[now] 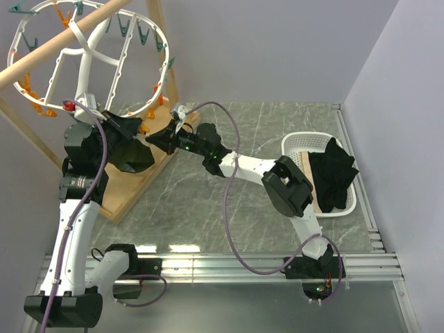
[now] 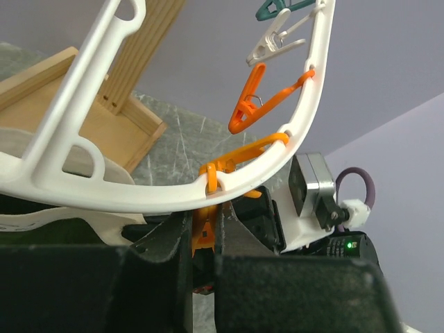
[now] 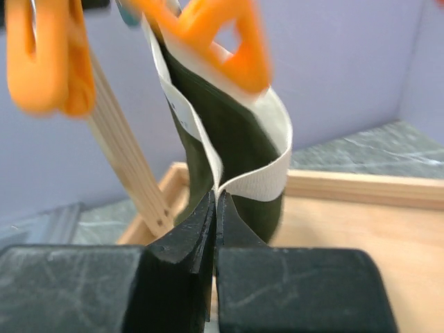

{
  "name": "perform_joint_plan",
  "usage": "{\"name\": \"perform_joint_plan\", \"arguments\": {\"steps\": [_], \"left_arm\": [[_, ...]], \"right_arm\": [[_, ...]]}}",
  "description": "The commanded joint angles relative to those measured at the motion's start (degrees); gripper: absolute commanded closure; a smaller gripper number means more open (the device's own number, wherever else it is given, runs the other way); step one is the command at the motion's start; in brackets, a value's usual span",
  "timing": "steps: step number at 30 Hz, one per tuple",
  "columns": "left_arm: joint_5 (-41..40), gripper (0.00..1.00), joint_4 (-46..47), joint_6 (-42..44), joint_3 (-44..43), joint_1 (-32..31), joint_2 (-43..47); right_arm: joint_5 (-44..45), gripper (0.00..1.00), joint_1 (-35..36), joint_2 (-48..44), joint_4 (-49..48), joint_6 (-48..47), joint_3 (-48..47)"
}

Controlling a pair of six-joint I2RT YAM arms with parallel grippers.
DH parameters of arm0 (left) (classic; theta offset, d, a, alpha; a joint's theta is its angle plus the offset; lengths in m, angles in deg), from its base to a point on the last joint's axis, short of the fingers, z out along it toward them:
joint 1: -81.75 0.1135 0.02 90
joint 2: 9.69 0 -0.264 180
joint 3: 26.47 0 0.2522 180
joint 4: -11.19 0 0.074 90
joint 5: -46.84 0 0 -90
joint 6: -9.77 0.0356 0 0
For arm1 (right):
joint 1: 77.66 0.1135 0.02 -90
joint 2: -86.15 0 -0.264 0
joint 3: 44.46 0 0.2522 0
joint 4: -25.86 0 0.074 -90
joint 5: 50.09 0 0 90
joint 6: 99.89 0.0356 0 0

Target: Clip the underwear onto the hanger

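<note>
The white oval hanger [image 1: 89,61] hangs from a wooden pole at the top left, with teal and orange clothespins round its rim. My left gripper [image 1: 135,127] is under the rim [image 2: 139,198]. In the left wrist view it [image 2: 202,225] is shut on an orange clothespin [image 2: 203,236] hanging from that rim. My right gripper [image 1: 154,141] faces it from the right. In the right wrist view it [image 3: 216,201] is shut on the pale waistband of the olive underwear [image 3: 229,139] and holds it upright. A blurred orange clothespin [image 3: 222,38] sits at the garment's top edge.
The wooden stand's tray base [image 1: 139,184] lies under both grippers, with its upright [image 3: 128,166] just left of the underwear. A white basket [image 1: 298,142] holding a black garment [image 1: 331,173] stands at the right. Another orange pin [image 3: 41,62] hangs at the upper left.
</note>
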Motion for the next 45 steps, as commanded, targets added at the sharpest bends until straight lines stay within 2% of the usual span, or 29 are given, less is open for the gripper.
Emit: {"name": "perform_joint_plan", "arguments": {"steps": [1,8,16,28,45], "left_arm": [[-2.5,1.0,0.3,1.2,-1.2,0.1,0.1],[-3.3,1.0,-1.2,2.8,-1.4,-0.1,-0.8],[-4.6,1.0,-2.3,4.8,-1.4,-0.8,-1.4],[-7.3,1.0,-4.0,7.4,-1.4,-2.1,-1.7],[-9.3,1.0,-3.8,9.3,-0.2,-3.2,-2.3]], "right_arm": [[2.5,1.0,0.8,-4.6,-0.8,-7.4,2.0],[5.1,1.0,2.6,-8.0,0.4,-15.4,4.7],[7.0,1.0,4.1,-9.3,5.3,-22.8,2.1],[7.0,1.0,4.3,-10.6,9.7,-27.0,0.2],[4.1,1.0,4.3,-12.7,14.4,-28.4,-2.2]]}}
